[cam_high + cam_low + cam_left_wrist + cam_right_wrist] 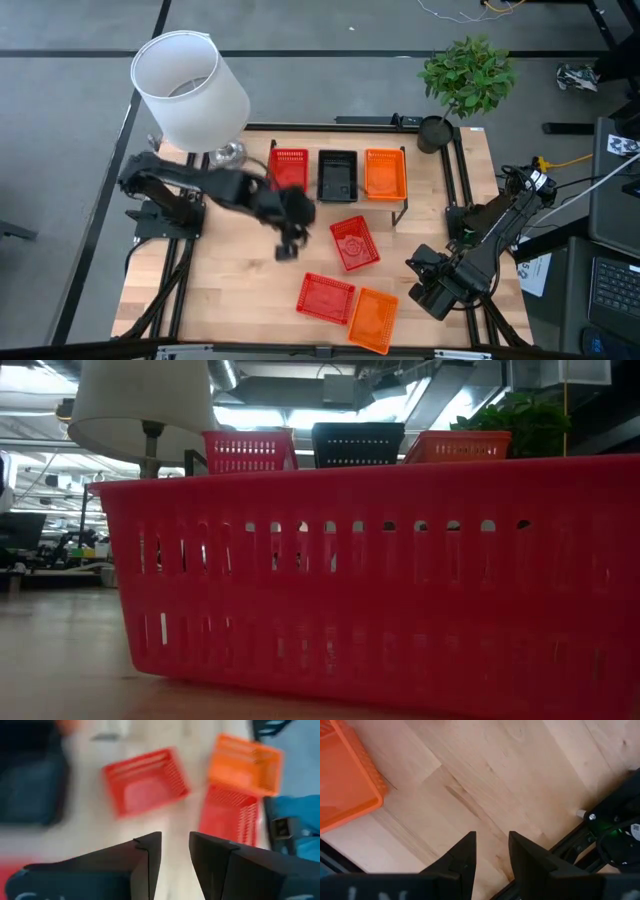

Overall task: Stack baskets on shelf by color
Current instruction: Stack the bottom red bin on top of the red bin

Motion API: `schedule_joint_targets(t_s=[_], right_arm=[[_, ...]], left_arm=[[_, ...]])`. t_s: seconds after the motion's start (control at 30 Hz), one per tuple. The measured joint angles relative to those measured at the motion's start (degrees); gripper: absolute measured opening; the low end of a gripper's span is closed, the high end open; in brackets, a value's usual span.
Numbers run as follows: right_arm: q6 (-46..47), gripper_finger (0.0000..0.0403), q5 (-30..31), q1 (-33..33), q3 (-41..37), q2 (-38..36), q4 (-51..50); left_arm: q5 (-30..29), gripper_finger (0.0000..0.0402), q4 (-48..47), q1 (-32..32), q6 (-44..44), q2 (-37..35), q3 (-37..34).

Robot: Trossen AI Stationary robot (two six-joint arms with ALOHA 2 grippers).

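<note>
A pale wooden table [230, 290] on black frame rails sits on a grey floor, with a white drum-shaped lampshade [190, 88] at its far left corner and a small leafy green potted plant [466, 78] at the far right. The low view looks into a workshop room with ceiling ducts, mostly blocked by a red mesh wall right at the lens.

Along the far edge stands the low light-wood shelf [400, 210] on thin black wire legs, carrying three perforated plastic baskets in a row: red [289, 168] on the left, black [337, 174] in the middle, orange [385, 172] on the right.

Down on the table, one loose red basket [354, 243] lies tilted near the centre. Nearer the front edge, another red basket [325, 298] touches an orange basket [372, 319].

The left gripper [289, 247] hangs over bare wood just left of the central red basket, fingers spread with a clear gap and nothing between them. The right gripper [428, 288] waits at the near right, just right of the front orange basket, fingers parted over bare table, empty too.
</note>
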Motion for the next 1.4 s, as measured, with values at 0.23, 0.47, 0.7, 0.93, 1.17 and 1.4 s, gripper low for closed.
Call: schedule_joint_targets(t_s=[0.23,0.47,0.7,0.93,1.17,1.4], right_arm=[[-0.23,0.0114,0.04,0.00,0.00,-0.02,0.47],[3.20,0.0114,8.43,-0.60,0.07,2.65,3.12],[3.40,0.0114,8.50,-4.91,0.04,12.68,3.01],[3.23,0.0114,8.09,-8.43,0.00,15.36,2.81],[3.21,0.0114,7.61,-8.55,0.60,15.21,5.69],[3.23,0.0114,6.86,-8.26,0.66,15.21,7.52]], left_arm=[[0.61,0.0097,13.57,-5.40,2.87,10.03,-0.04],[0.33,0.0098,9.05,-9.57,-4.85,13.01,-0.17],[-5.13,0.0099,9.13,-15.62,-6.65,13.72,-0.02],[-4.67,0.0100,13.89,-18.08,-6.62,22.75,-0.17],[-6.02,0.0097,13.19,-18.19,-5.34,29.13,-0.13],[-12.43,0.0096,-6.28,-17.91,-5.23,30.17,-0.13]])
